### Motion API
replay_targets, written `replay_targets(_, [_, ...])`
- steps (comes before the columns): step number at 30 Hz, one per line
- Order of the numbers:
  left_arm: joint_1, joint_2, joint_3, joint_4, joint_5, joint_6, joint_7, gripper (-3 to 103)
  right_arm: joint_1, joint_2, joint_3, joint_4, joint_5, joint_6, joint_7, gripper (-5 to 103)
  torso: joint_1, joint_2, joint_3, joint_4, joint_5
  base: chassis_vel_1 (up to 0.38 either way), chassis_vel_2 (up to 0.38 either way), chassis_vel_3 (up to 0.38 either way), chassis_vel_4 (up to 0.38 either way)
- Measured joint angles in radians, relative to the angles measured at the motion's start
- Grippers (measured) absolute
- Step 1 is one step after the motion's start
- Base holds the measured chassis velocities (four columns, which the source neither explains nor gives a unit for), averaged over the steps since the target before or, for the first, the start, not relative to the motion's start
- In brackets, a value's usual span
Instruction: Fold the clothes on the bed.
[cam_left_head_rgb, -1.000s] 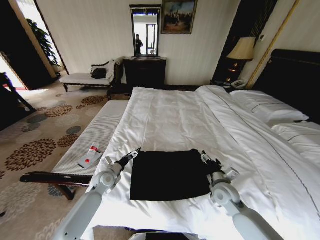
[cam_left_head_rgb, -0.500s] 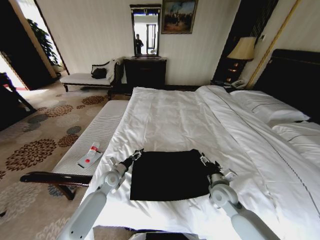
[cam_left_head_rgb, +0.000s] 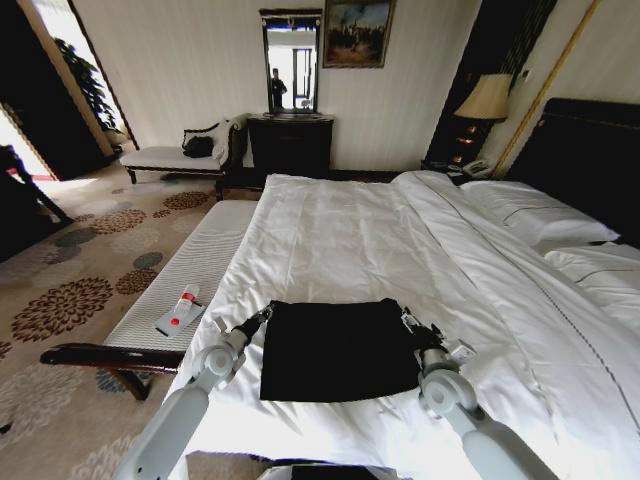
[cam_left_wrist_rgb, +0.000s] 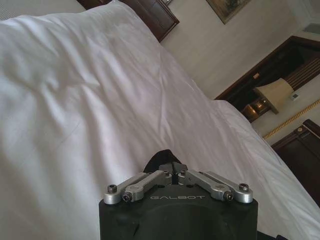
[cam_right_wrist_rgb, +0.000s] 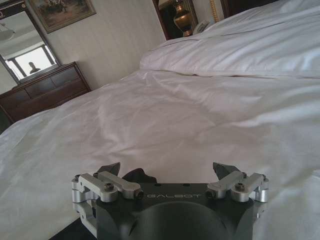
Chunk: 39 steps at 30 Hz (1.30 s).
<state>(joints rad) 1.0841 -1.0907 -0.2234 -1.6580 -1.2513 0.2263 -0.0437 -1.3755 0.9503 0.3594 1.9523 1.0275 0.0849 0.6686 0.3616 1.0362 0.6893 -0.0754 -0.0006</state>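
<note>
Near the foot of the bed (cam_left_head_rgb: 330, 230), the black T-shirt (cam_left_head_rgb: 338, 348) is lying folded flat; the left tool (cam_left_head_rgb: 266, 313) is pinching its far-left corner, likely for another fold, while the right tool (cam_left_head_rgb: 408, 320) is sitting spread at the far-right corner.

Hidden and cropped detail. The black T-shirt (cam_left_head_rgb: 338, 348) lies folded, so any chest lettering is concealed, and in the left wrist view only a small dark tip of it (cam_left_wrist_rgb: 161, 159) shows beyond the left gripper (cam_left_wrist_rgb: 173, 170), whose body covers the rest. The bed (cam_left_head_rgb: 330, 230) is cut off at the right and lower frame edges, and print on the red-and-white tube (cam_left_head_rgb: 181, 307) is too small to read.
</note>
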Motion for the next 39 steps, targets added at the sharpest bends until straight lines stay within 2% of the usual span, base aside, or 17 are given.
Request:
replay_targets(8, [0.005, -0.005, -0.005, 0.002, 0.001, -0.002, 0.004, 0, -0.013, -0.004, 0.013, 0.005, -0.002, -0.002, 0.004, 100, 0.000, 0.000, 0.000, -0.0004, 0.0000, 0.000, 0.000, 0.000, 0.000])
replay_targets(16, [0.050, 0.003, -0.073, 0.008, -0.007, -0.010, 0.015, 0, -0.011, -0.003, 0.013, 0.007, -0.002, -0.001, 0.004, 100, 0.000, 0.000, 0.000, -0.0002, 0.0000, 0.000, 0.000, 0.000, 0.000])
replay_targets(23, [0.061, -0.005, -0.044, 0.000, 0.039, -0.023, 0.007, -1, 0.005, 0.002, -0.004, -0.004, -0.005, -0.002, 0.004, 100, 0.000, 0.000, 0.000, 0.0000, 0.0000, 0.000, 0.000, 0.000, 0.000])
replay_targets(25, [0.063, -0.011, -0.040, -0.006, 0.046, -0.022, 0.002, 10, 0.005, 0.002, -0.005, -0.005, -0.006, -0.002, 0.004, 100, 0.000, 0.000, 0.000, -0.0002, 0.0001, 0.000, 0.000, 0.000, 0.000])
replay_targets(27, [0.065, -0.013, -0.040, -0.009, 0.048, -0.021, 0.002, 10, 0.004, 0.002, -0.004, -0.005, -0.006, -0.002, 0.004, 100, 0.000, 0.000, 0.000, -0.0003, 0.0001, 0.000, 0.000, 0.000, 0.000])
replay_targets(28, [0.069, -0.014, -0.043, -0.013, 0.051, -0.017, 0.002, 15, 0.002, 0.002, -0.002, -0.005, -0.006, -0.002, 0.004, 100, 0.000, 0.000, 0.000, -0.0003, 0.0001, 0.000, 0.000, 0.000, 0.000])
replay_targets(29, [0.076, -0.015, -0.055, -0.016, 0.054, -0.014, 0.007, 26, -0.003, 0.000, 0.004, -0.005, -0.006, -0.002, 0.004, 100, 0.000, 0.000, 0.000, -0.0002, 0.0001, 0.000, 0.000, 0.000, 0.000])
replay_targets(31, [0.082, -0.016, -0.069, -0.018, 0.054, -0.012, 0.017, 26, -0.006, -0.001, 0.009, -0.005, -0.006, -0.001, 0.003, 100, 0.000, 0.000, 0.000, -0.0001, 0.0001, 0.000, 0.000, 0.000, 0.000])
replay_targets(35, [0.082, -0.016, -0.108, -0.014, 0.029, -0.012, 0.048, 48, -0.006, -0.004, 0.014, -0.005, -0.004, 0.001, 0.002, 100, 0.000, 0.000, 0.000, 0.0000, 0.0002, 0.000, 0.000, 0.000, 0.000])
replay_targets(38, [0.068, -0.014, -0.106, -0.002, 0.019, -0.013, 0.052, 53, 0.003, -0.004, 0.008, -0.006, -0.002, 0.001, 0.002, 100, 0.000, 0.000, 0.000, -0.0002, 0.0001, 0.000, 0.000, 0.000, 0.000])
replay_targets(39, [0.061, -0.013, -0.097, 0.005, 0.018, -0.014, 0.054, 58, 0.009, -0.004, 0.004, -0.008, -0.001, 0.001, 0.002, 100, 0.000, 0.000, 0.000, -0.0001, 0.0003, 0.000, 0.000, 0.000, 0.000])
